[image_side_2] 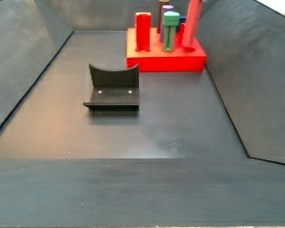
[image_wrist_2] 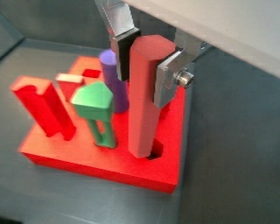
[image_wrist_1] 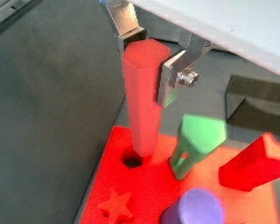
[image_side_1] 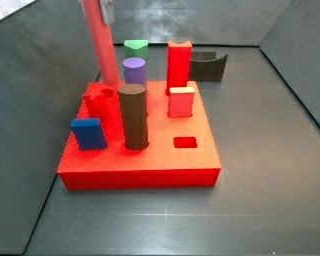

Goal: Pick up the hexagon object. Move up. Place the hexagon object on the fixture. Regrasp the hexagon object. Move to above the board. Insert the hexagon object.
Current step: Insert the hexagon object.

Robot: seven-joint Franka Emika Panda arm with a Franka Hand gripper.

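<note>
Pinching the hexagon object (image_wrist_2: 146,96) upright, the gripper (image_wrist_2: 146,54) jaws hold its foot just outside the board (image_wrist_2: 73,157) corner hole for insertion.

Lighting: even, moderately bright, from overhead. Dull sheen on the dark grey floor (image_side_2: 145,125) in both side views. Soft short shadows beside the large flat red board (image_side_1: 136,150). All views low-resolution, slightly soft. Silver two-finger gripper (image_wrist_2: 149,52) blurred, cropped at frame edge in both wrist views.
</note>
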